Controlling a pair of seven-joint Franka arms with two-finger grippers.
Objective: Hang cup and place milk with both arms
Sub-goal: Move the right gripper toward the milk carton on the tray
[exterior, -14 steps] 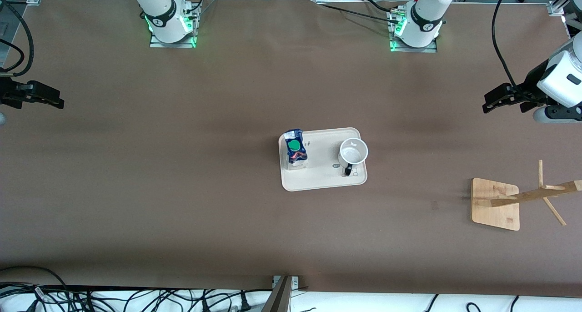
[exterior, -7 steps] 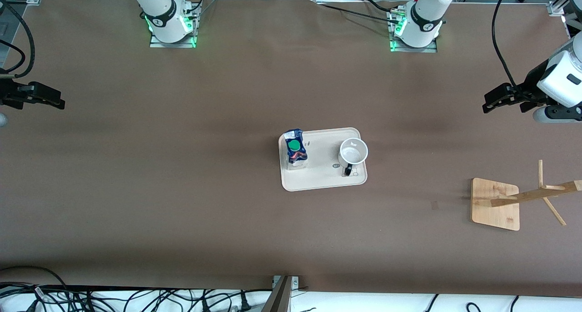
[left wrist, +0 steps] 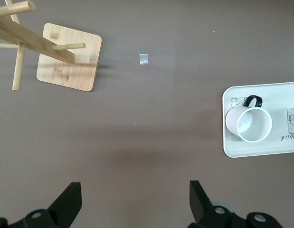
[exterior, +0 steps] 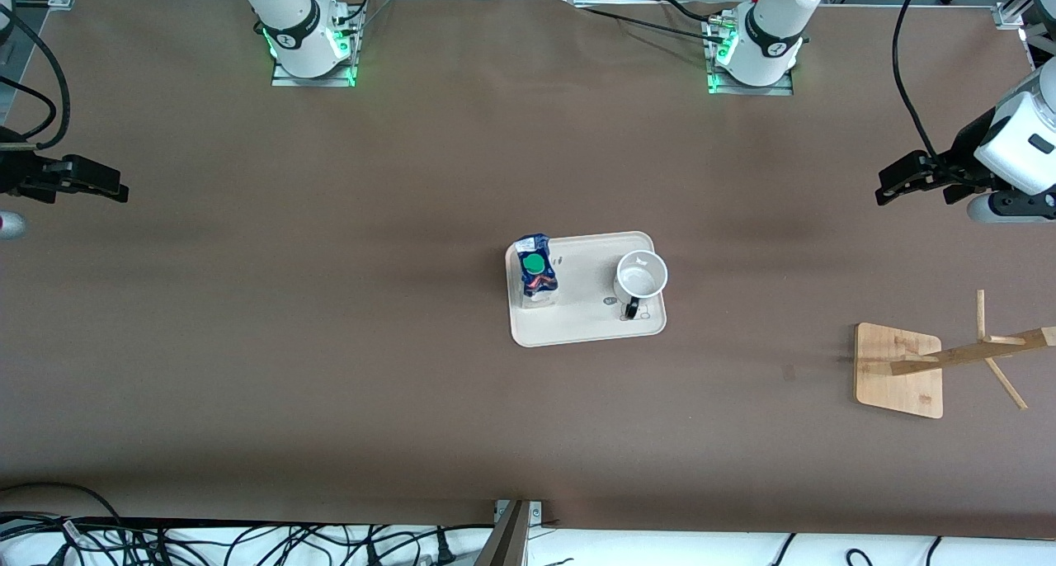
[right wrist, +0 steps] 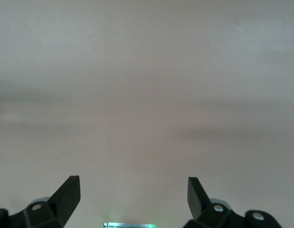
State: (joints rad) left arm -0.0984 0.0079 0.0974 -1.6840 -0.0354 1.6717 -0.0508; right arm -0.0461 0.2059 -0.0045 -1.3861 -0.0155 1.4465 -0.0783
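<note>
The white cup (exterior: 641,276) with a black handle stands upright on a beige tray (exterior: 590,323), at the tray's end toward the left arm. It also shows in the left wrist view (left wrist: 249,123). The dark blue milk (exterior: 535,270) with a green cap stands at the tray's other end. My left gripper (exterior: 884,188) is open and empty, high over the table's end, well away from the tray. My right gripper (exterior: 117,191) is open and empty over the other end of the table. The right wrist view shows bare table and a bright metal strip at its bottom edge.
A wooden cup rack (exterior: 965,355) on a square base (exterior: 898,370) stands toward the left arm's end, nearer the front camera than the tray; it also shows in the left wrist view (left wrist: 68,57). Cables lie along the table's near edge.
My right gripper has shifted slightly toward the middle of the table. The left arm, the cup and the milk have not moved.
</note>
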